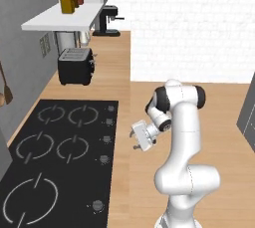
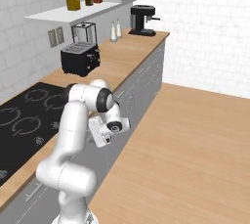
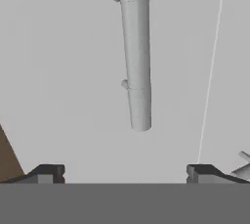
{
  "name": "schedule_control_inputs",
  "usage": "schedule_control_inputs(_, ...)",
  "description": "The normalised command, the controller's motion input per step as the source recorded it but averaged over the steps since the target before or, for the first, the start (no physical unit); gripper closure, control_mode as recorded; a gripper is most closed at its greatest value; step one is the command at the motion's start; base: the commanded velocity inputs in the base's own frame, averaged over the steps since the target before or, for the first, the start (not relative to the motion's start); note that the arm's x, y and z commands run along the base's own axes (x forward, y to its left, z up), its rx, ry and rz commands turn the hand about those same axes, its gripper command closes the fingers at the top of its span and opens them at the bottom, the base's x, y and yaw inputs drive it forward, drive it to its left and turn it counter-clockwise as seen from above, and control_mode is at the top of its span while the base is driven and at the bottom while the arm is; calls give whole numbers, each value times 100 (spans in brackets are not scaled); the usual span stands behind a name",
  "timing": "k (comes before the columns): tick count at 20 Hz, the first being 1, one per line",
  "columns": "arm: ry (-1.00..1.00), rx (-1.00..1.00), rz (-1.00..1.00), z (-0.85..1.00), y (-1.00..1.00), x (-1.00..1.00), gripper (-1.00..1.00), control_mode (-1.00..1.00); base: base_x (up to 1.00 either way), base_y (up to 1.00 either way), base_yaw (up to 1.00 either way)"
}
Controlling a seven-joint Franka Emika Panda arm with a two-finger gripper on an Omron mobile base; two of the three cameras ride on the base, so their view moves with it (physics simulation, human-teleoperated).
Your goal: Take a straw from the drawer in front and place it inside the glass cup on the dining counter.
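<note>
My gripper (image 1: 133, 140) hangs at the front edge of the wood counter with the black cooktop (image 1: 60, 147), facing the grey cabinet fronts (image 2: 141, 88) below it. In the hand view the gripper (image 3: 122, 171) is open, its two dark fingertips (image 3: 46, 173) wide apart with nothing between them. Straight ahead is a grey cabinet front (image 3: 63, 71) with a bar handle (image 3: 135, 52), a short way off. The straw, the white drawer, the glass cup and the dining counter are out of view.
A black toaster (image 1: 74, 66), a coffee machine (image 1: 105, 20) and two shakers (image 2: 115, 31) stand on the counter beyond the cooktop. A white shelf (image 1: 64, 18) with jars hangs above. Wood floor (image 2: 195, 145) stretches to the right of the cabinets.
</note>
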Motion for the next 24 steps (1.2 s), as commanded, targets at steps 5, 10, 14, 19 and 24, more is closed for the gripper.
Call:
schedule_control_inputs(5,4,7,-1,-35,-2,35,-100,-100,0,0,0)
schedule_control_inputs(10,0,4,0,-35,-8,34,-100,-100,0,0,0)
schedule_control_inputs(14,0,3,-1,-21,0,50,-100,-100,0,0,0)
schedule_control_inputs(19,0,0,-7,-17,19,39,-100,-100,0,0,0)
schedule_control_inputs(24,0,0,-9,-14,44,16,-100,-100,0,0,0)
